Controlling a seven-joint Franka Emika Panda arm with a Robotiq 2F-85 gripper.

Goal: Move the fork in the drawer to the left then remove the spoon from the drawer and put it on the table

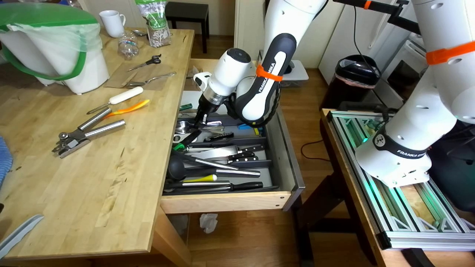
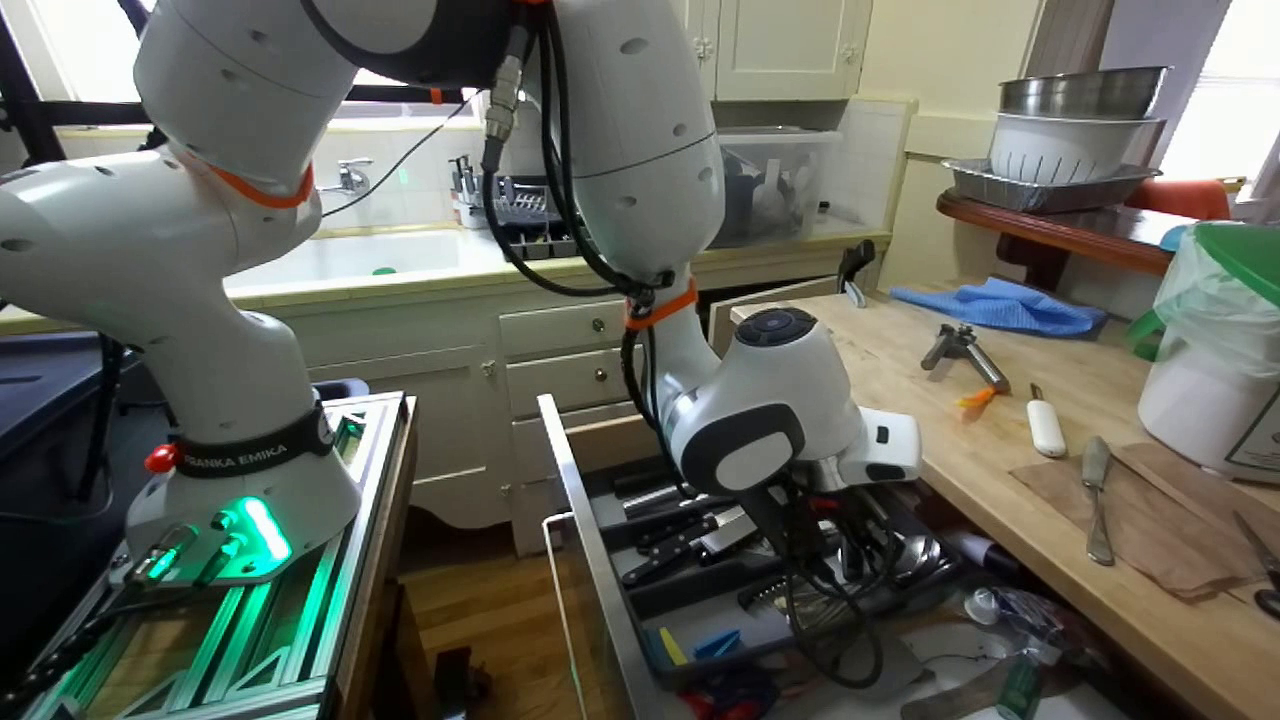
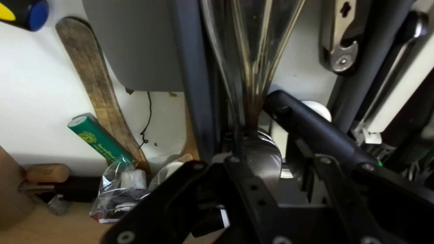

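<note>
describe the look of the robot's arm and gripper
The arm is white and rounded, with dark panels, orange bands, black cables, green base lights and a dark collar lettered FRANKA EMIKA. The gripper is black, angular and jointed, with pale screw heads.

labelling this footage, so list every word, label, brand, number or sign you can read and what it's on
"FRANKA" and "MIKA": forearm, either side of an orange strap
"FRANKA EMIKA": black base band, pieced together from both exterior views
"Sacred", then unclear letters: green pack in the wrist view
Too small or blurred: print on standing bag, clear bottle, bucket; round base emblem
</note>
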